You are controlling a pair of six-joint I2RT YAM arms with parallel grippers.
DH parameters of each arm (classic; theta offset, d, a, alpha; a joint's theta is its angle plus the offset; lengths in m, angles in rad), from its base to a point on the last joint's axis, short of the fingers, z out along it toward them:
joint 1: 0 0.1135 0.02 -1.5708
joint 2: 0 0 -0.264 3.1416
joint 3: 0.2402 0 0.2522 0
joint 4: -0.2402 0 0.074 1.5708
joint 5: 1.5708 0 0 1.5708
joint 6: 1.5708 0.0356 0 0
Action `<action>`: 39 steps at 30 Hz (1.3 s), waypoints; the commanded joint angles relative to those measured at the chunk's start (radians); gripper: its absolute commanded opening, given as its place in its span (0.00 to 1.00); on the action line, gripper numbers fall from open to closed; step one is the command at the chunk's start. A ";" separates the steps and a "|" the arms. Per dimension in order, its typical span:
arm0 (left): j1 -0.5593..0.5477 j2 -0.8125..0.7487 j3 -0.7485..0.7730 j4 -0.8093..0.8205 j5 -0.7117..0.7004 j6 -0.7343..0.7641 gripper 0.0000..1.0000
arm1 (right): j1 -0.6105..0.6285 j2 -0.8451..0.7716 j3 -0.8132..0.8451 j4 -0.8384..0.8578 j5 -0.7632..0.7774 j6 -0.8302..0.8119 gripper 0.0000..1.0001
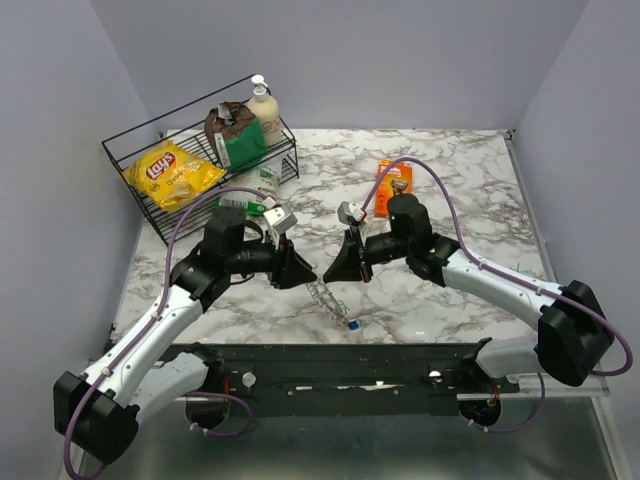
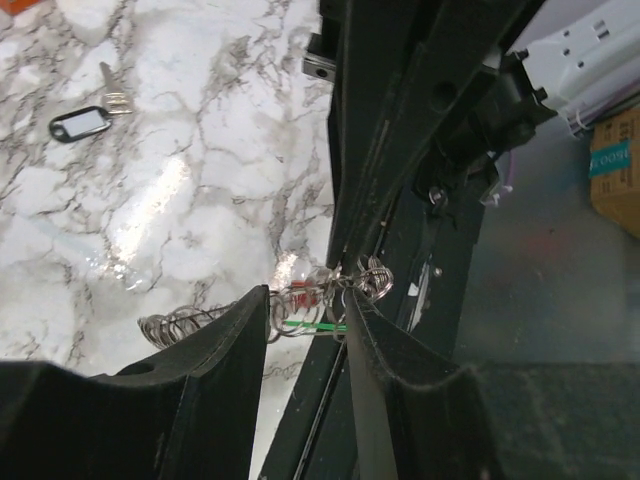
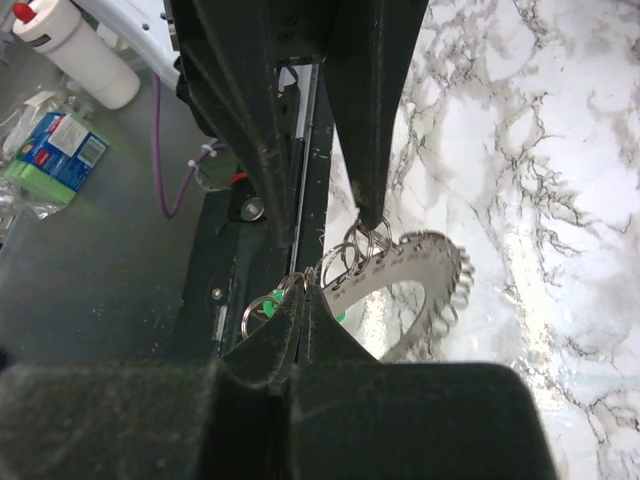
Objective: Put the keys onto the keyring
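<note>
The keyring (image 1: 325,296) hangs between my two grippers above the marble and trails down toward the front edge. Its fan of silvery pieces shows in the right wrist view (image 3: 420,265) and in the left wrist view (image 2: 170,322). My right gripper (image 1: 332,272) (image 3: 308,290) is shut on a small ring of it. My left gripper (image 1: 305,278) (image 2: 305,300) has its jaws a little apart, with rings hanging at one fingertip (image 3: 370,215). The green key (image 2: 315,325) and the red key (image 2: 300,293) show in the gap. The blue key (image 1: 353,324) lies at the ring's lower end.
A wire basket (image 1: 130,160) at the back left holds a Lay's bag (image 1: 172,172), a brown bag (image 1: 232,130) and a pump bottle (image 1: 264,108). An orange box (image 1: 393,178) lies behind the right arm. A key with a black tag (image 2: 85,122) lies on the marble.
</note>
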 commanded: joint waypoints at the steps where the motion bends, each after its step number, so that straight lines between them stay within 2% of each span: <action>1: -0.041 -0.016 0.023 -0.019 0.085 0.055 0.45 | 0.003 -0.024 0.032 -0.006 -0.055 -0.017 0.00; 10: -0.116 0.018 0.042 -0.021 0.037 0.074 0.44 | 0.003 -0.044 0.030 -0.004 -0.066 -0.015 0.01; 21: -0.128 -0.002 0.049 -0.032 -0.099 0.088 0.43 | 0.003 -0.058 0.024 0.000 -0.086 -0.010 0.00; 27: -0.131 0.021 0.060 -0.027 -0.088 0.086 0.36 | 0.003 -0.069 0.019 0.003 -0.087 -0.012 0.00; 36: -0.150 0.031 0.060 -0.001 -0.055 0.080 0.35 | 0.003 -0.070 0.019 0.011 -0.086 -0.009 0.00; 38: -0.162 0.038 0.063 0.002 -0.055 0.078 0.32 | 0.003 -0.070 0.019 0.012 -0.087 -0.009 0.00; 39: -0.166 0.042 0.065 0.004 -0.055 0.077 0.27 | 0.003 -0.070 0.019 0.012 -0.087 -0.007 0.00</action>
